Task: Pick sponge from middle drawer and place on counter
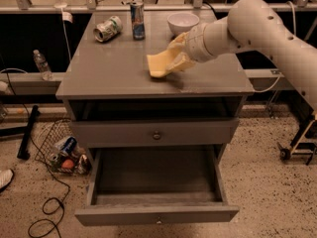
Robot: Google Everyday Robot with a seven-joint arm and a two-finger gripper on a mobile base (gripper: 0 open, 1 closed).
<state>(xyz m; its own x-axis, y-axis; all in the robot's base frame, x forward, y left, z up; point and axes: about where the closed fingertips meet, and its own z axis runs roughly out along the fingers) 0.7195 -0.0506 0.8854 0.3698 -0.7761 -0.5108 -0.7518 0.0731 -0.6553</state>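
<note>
My tool (179,53) was clamped on the sponge (158,65), low over the worktop (109,68), near the bowl (182,21); the drawer (156,214) stood open.

The gripper (179,53) is over the right side of the counter (109,68). It pinches the yellow sponge (159,64), which hangs low over the top. The middle drawer (156,215) is pulled out. A white bowl (182,22), a standing can (137,20) and a tipped can (108,29) sit at the back.
</note>
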